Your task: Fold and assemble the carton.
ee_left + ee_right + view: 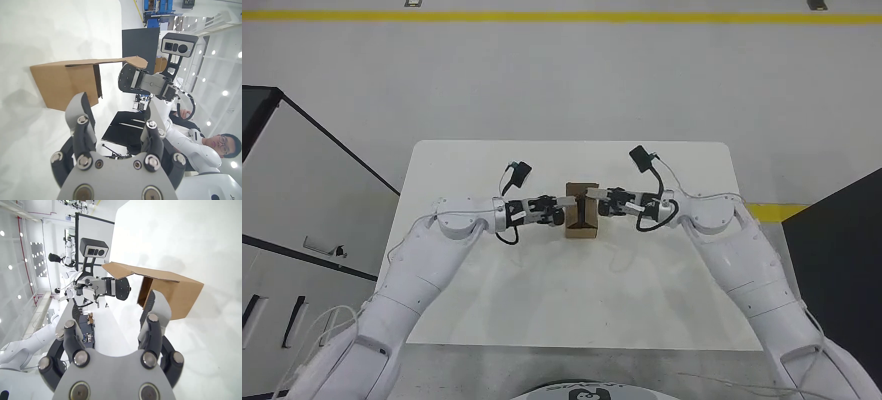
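A brown carton (582,225) stands in the middle of the white table (492,300); its sides are set up as an open tube. One long flap (136,61) sticks straight up from its back edge. My left gripper (559,209) is at the left side of the carton, open, one finger (83,108) close to the carton's wall (62,83). My right gripper (601,201) is at the opposite side, also open, with a finger (155,306) near the carton's open mouth (170,294). Neither holds anything. The flap (117,271) reaches up, towards neither gripper.
A dark-framed cabinet (282,200) stands beyond the table's left edge and a black panel (842,260) beyond its right. The table has free room in front of and behind the carton.
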Robot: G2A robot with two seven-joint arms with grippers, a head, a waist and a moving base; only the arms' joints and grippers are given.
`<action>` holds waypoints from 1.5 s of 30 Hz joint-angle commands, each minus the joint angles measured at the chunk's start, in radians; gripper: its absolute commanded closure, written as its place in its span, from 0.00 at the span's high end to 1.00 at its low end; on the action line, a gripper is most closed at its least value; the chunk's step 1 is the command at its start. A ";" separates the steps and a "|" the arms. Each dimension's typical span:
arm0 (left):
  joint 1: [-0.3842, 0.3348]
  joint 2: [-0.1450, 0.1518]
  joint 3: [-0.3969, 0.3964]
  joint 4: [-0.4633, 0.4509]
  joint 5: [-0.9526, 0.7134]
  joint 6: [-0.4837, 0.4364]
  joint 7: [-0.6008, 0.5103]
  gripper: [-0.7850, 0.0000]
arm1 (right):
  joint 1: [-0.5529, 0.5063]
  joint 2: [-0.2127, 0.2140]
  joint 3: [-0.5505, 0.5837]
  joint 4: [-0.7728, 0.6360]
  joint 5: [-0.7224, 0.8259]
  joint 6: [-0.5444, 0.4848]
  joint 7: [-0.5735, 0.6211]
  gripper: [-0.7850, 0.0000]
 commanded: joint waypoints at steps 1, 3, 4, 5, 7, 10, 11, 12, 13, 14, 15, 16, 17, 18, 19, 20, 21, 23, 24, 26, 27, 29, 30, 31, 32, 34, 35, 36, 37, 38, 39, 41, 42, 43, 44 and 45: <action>0.003 0.000 0.000 0.000 -0.001 0.001 0.005 1.00 | -0.002 0.000 0.001 -0.002 0.006 -0.001 -0.004 1.00; 0.016 0.001 -0.004 -0.006 -0.005 0.005 0.017 1.00 | -0.013 0.001 0.016 -0.017 0.053 -0.011 -0.002 1.00; 0.023 0.003 -0.008 -0.010 -0.007 0.006 0.013 1.00 | -0.016 0.004 0.032 -0.020 0.067 -0.018 0.011 1.00; 0.031 0.004 -0.015 -0.013 -0.018 0.010 0.009 1.00 | -0.020 0.007 0.048 -0.023 0.083 -0.023 0.021 1.00; 0.050 0.009 -0.029 -0.026 -0.040 0.016 -0.002 1.00 | -0.030 0.012 0.078 -0.027 0.143 -0.033 0.052 1.00; 0.068 0.015 -0.040 -0.054 -0.035 0.016 -0.020 1.00 | -0.034 0.018 0.111 -0.028 0.214 -0.030 0.102 1.00; 0.068 0.015 -0.040 -0.054 -0.035 0.016 -0.020 1.00 | -0.034 0.018 0.111 -0.028 0.214 -0.030 0.102 1.00; 0.068 0.015 -0.040 -0.054 -0.035 0.016 -0.020 1.00 | -0.034 0.018 0.111 -0.028 0.214 -0.030 0.102 1.00; 0.068 0.015 -0.040 -0.054 -0.035 0.016 -0.020 1.00 | -0.034 0.018 0.111 -0.028 0.214 -0.030 0.102 1.00; 0.068 0.015 -0.040 -0.054 -0.035 0.016 -0.020 1.00 | -0.034 0.018 0.111 -0.028 0.214 -0.030 0.102 1.00; 0.068 0.015 -0.040 -0.054 -0.035 0.016 -0.020 1.00 | -0.034 0.018 0.111 -0.028 0.214 -0.030 0.102 1.00; 0.070 0.015 -0.039 -0.056 -0.033 0.015 -0.017 1.00 | -0.036 0.018 0.110 -0.029 0.217 -0.030 0.098 1.00; 0.075 0.015 -0.037 -0.061 -0.027 0.008 -0.013 1.00 | -0.040 0.016 0.109 -0.031 0.227 -0.033 0.086 1.00; 0.081 0.016 -0.038 -0.063 -0.018 -0.002 -0.008 1.00 | -0.041 0.015 0.111 -0.018 0.243 -0.037 0.058 1.00; 0.089 0.017 -0.038 -0.057 -0.014 -0.004 -0.007 1.00 | -0.035 0.013 0.110 -0.003 0.239 -0.039 0.033 1.00; 0.094 0.017 -0.038 -0.058 -0.023 -0.009 -0.014 1.00 | -0.026 0.011 0.107 0.008 0.238 -0.049 0.016 1.00; 0.103 0.017 -0.040 -0.062 -0.036 -0.016 -0.019 1.00 | -0.019 0.008 0.105 0.029 0.252 -0.056 -0.002 1.00; 0.118 0.020 -0.045 -0.074 -0.058 -0.027 -0.039 1.00 | 0.004 0.003 0.093 0.057 0.257 -0.072 -0.025 1.00; 0.127 0.021 -0.049 -0.079 -0.068 -0.035 -0.044 1.00 | 0.013 0.000 0.089 0.070 0.267 -0.080 -0.034 1.00; 0.143 0.023 -0.054 -0.087 -0.090 -0.036 -0.056 1.00 | 0.032 -0.005 0.079 0.090 0.277 -0.095 -0.046 1.00; 0.148 0.023 -0.052 -0.092 -0.089 -0.037 -0.062 1.00 | 0.042 -0.008 0.073 0.100 0.279 -0.101 -0.051 1.00; 0.157 0.023 -0.043 -0.100 -0.090 -0.035 -0.070 1.00 | 0.064 -0.013 0.057 0.123 0.266 -0.117 -0.071 1.00; 0.161 0.021 -0.037 -0.103 -0.096 -0.036 -0.069 1.00 | 0.076 -0.017 0.044 0.142 0.258 -0.125 -0.084 1.00; 0.163 0.020 -0.031 -0.105 -0.102 -0.039 -0.069 1.00 | 0.089 -0.023 0.028 0.166 0.247 -0.133 -0.098 1.00; 0.164 0.017 -0.025 -0.104 -0.110 -0.044 -0.060 1.00 | 0.103 -0.029 0.008 0.191 0.241 -0.145 -0.112 1.00; 0.164 0.012 -0.016 -0.095 -0.120 -0.065 -0.030 1.00 | 0.138 -0.044 -0.034 0.253 0.214 -0.167 -0.143 1.00; 0.163 0.009 -0.011 -0.087 -0.129 -0.074 -0.018 1.00 | 0.154 -0.052 -0.053 0.281 0.211 -0.184 -0.159 1.00; 0.158 0.006 -0.005 -0.077 -0.128 -0.079 -0.010 1.00 | 0.170 -0.061 -0.071 0.310 0.215 -0.197 -0.173 1.00; 0.151 0.004 0.003 -0.070 -0.123 -0.083 -0.004 1.00 | 0.183 -0.070 -0.088 0.335 0.227 -0.213 -0.182 1.00; 0.148 0.000 0.009 -0.062 -0.131 -0.090 0.005 1.00 | 0.196 -0.079 -0.105 0.359 0.235 -0.231 -0.187 1.00; 0.145 -0.003 0.017 -0.050 -0.132 -0.089 0.014 1.00 | 0.208 -0.088 -0.122 0.386 0.243 -0.248 -0.188 1.00; 0.133 -0.007 0.031 -0.030 -0.100 -0.089 0.035 1.00 | 0.232 -0.106 -0.154 0.439 0.262 -0.265 -0.175 1.00; 0.130 -0.009 0.034 -0.019 -0.093 -0.090 0.052 1.00 | 0.244 -0.114 -0.165 0.462 0.277 -0.273 -0.168 1.00; 0.125 -0.010 0.037 -0.010 -0.076 -0.091 0.065 1.00 | 0.254 -0.121 -0.175 0.483 0.288 -0.280 -0.158 1.00; 0.122 -0.010 0.039 -0.002 -0.066 -0.092 0.076 1.00 | 0.263 -0.127 -0.183 0.502 0.300 -0.287 -0.146 1.00; 0.121 -0.011 0.038 0.006 -0.064 -0.093 0.088 1.00 | 0.271 -0.132 -0.189 0.520 0.308 -0.293 -0.136 1.00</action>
